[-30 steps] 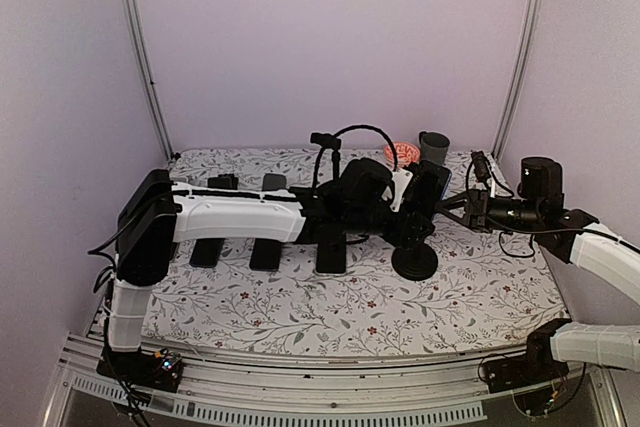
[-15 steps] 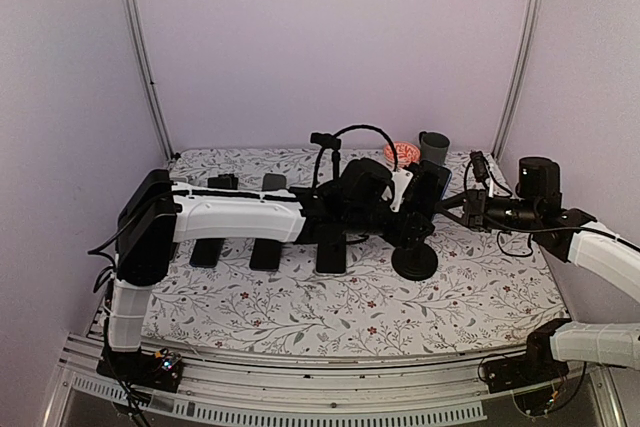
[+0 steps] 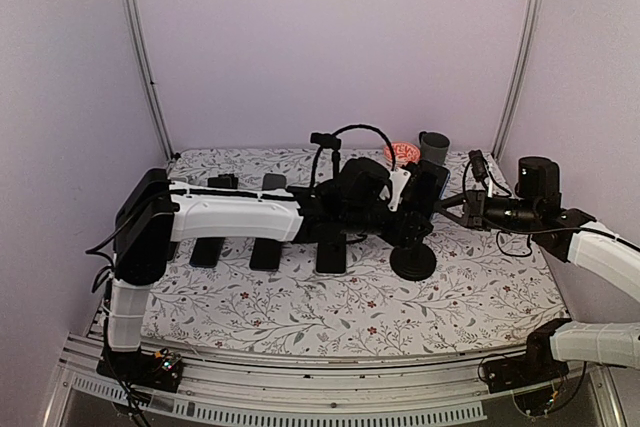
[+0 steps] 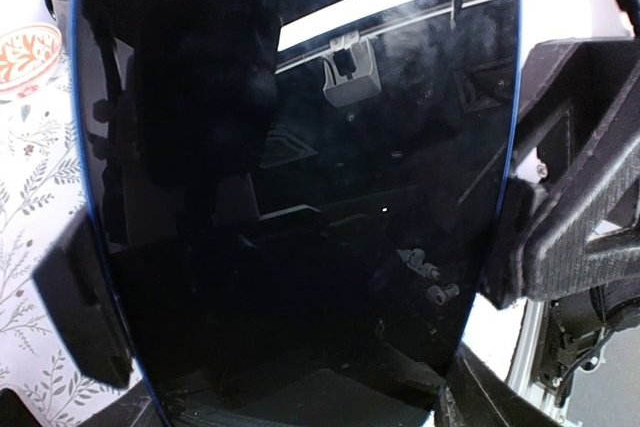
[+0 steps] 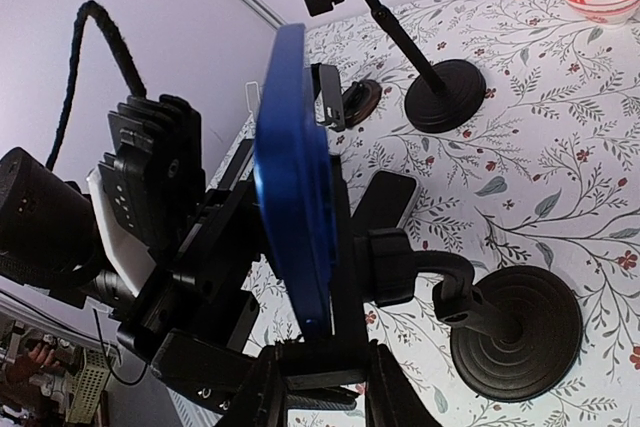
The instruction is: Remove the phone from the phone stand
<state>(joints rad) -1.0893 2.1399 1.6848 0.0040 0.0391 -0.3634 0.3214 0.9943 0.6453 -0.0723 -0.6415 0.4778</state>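
Over the last second the right pincer (image 5: 325, 399) has drawn its jaws in from a wider gap to a narrow one. They now bracket the side of the cradle on the phone stand (image 3: 413, 260), but I cannot tell whether they have bitten yet. Neither arm has travelled noticeably in the overhead view. The left pincer (image 4: 310, 277) has not altered: its jaws are set at the phone's width, with fingers (image 4: 545, 237) pressed on the two long edges of the phone (image 5: 295, 167). The phone still stands upright in the cradle, right of the middle of the counter (image 3: 480, 297), between its near and far edges. My reading is that the right arm is bracing the stand so the left can lift the phone out, and the removal itself has not begun
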